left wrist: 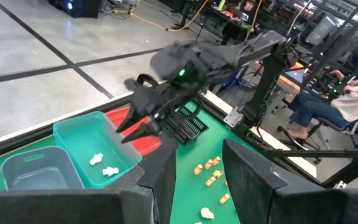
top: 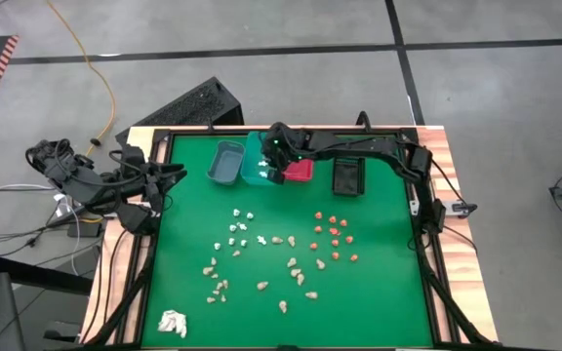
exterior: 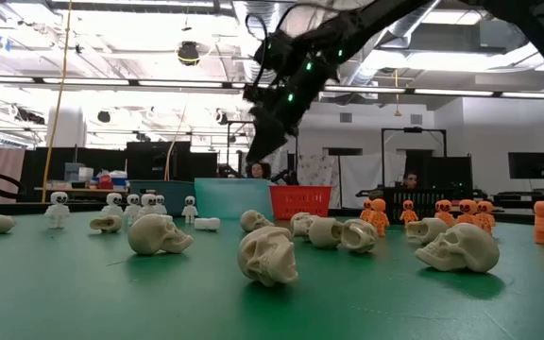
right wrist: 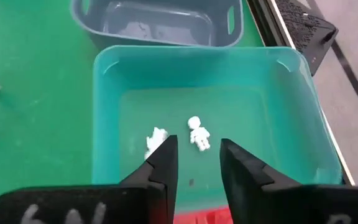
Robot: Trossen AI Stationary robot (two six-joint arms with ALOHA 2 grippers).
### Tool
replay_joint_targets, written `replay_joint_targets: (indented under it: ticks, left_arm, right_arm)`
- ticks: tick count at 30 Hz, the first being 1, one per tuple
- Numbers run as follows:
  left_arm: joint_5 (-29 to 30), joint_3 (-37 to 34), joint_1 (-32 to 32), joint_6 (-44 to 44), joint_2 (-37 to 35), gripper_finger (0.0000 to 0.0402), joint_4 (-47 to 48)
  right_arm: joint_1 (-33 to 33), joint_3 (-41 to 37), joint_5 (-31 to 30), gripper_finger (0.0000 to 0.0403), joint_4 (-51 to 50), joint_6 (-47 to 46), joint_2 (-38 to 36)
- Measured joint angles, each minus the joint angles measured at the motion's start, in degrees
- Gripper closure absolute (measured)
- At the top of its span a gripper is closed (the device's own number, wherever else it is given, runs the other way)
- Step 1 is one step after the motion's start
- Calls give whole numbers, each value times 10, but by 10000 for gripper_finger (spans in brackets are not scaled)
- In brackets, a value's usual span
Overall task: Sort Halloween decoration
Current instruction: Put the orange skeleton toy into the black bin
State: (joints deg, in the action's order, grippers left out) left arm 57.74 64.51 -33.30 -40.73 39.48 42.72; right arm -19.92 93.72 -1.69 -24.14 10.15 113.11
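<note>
In the right wrist view, the red bin (right wrist: 197, 217) is cut off by the edge.

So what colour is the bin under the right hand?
Teal bin, holding small white skeleton figures; clearest in the right wrist view.

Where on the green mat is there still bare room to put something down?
Bare green mat lies right of the orange pieces, and along the near edge between the white wad and the beige skulls. The middle is crowded, and so is the far edge with bins.
</note>
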Motion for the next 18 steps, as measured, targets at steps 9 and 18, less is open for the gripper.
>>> replay_joint_targets:
  ticks: [9, 18]
  left_arm:
    - [0, 0, 0, 18, 0, 281, 0]
    - [-11, 0, 0, 19, 0, 281, -1]
  right_arm:
    - [13, 36, 2, 284, -118, 15, -170]
    - [48, -8, -45, 285, -342, -103, -375]
